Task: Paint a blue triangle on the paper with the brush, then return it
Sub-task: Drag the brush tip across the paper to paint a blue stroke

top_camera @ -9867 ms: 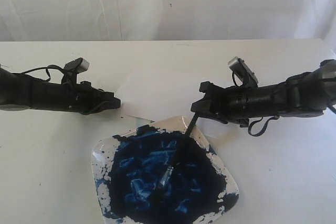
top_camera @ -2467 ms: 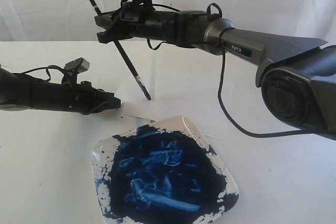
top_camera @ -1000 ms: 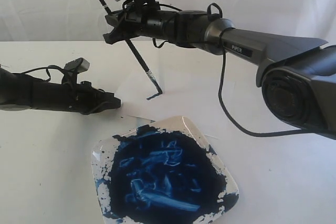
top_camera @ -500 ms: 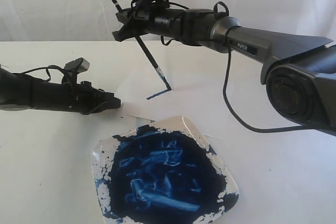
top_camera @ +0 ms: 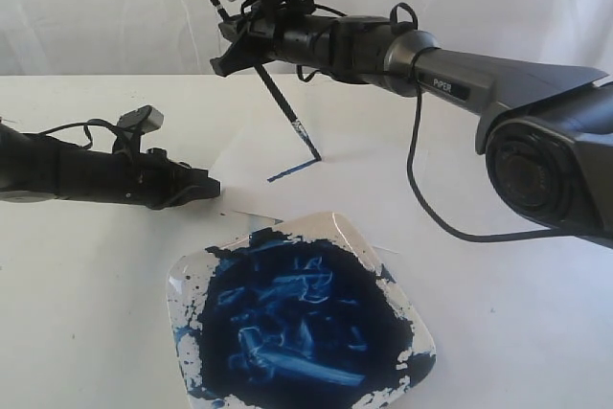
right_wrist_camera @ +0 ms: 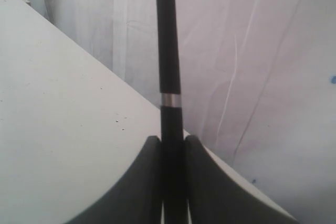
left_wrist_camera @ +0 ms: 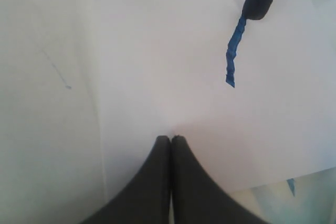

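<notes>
Right now, this is what you have on the table:

- Your right gripper (top_camera: 247,49) is clenched on the brush (top_camera: 279,100), pinching the black handle on its upper part; in the right wrist view the two fingers (right_wrist_camera: 148,153) press on either side of the handle (right_wrist_camera: 169,51), with the pale band just above them
- The brush is tilted, its handle end up and leaning toward the left of the exterior view, and its dark bristle tip down on the paper (top_camera: 340,189)
- The tip sits at the right end of a short blue stroke (top_camera: 290,170), a single slightly wavy line and so far the only side of the triangle on the sheet
- From the left wrist view you see that same stroke (left_wrist_camera: 232,59) running away from the wet tip (left_wrist_camera: 259,1) across the white paper (left_wrist_camera: 168,66)
- Your left gripper (top_camera: 213,186) lies low on the table (top_camera: 86,284) with its jaws pressed together and nothing between them; its fingertips (left_wrist_camera: 163,145) reach just over the near part of the sheet, well apart from the stroke
- The white square dish (top_camera: 351,229), filled with dark blue paint (top_camera: 297,313), sits in front of the paper, and its far corner overlaps the sheet's edge
</notes>
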Available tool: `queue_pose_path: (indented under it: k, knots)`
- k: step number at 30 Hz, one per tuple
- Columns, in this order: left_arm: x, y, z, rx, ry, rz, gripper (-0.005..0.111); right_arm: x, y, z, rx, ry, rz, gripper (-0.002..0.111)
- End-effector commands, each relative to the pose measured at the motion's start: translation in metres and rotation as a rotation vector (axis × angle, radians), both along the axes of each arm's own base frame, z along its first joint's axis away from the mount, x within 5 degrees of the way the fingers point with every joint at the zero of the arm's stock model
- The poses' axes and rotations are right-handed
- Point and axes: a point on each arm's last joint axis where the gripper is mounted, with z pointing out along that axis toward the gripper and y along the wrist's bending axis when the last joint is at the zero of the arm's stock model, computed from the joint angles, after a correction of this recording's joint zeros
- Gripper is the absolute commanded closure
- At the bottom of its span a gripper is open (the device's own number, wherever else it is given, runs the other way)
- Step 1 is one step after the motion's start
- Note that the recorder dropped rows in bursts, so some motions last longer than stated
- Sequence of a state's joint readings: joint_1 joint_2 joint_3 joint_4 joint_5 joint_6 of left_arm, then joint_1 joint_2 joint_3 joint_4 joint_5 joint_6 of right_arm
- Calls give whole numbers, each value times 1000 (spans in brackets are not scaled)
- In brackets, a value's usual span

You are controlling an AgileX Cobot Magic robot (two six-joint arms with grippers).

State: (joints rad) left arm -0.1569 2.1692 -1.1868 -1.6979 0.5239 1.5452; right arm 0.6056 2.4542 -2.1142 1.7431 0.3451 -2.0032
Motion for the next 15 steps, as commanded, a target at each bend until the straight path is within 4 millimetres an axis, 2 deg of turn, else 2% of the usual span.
queue_pose_path:
  k: [1,15]
  knots:
    - [-1,-2,-2,17,-1,-12,107,6,-6,2,-15,-18,-45,108]
    - [-1,-2,-2,17,-1,-12,107,8,-8,1,-26,-17,-78,108]
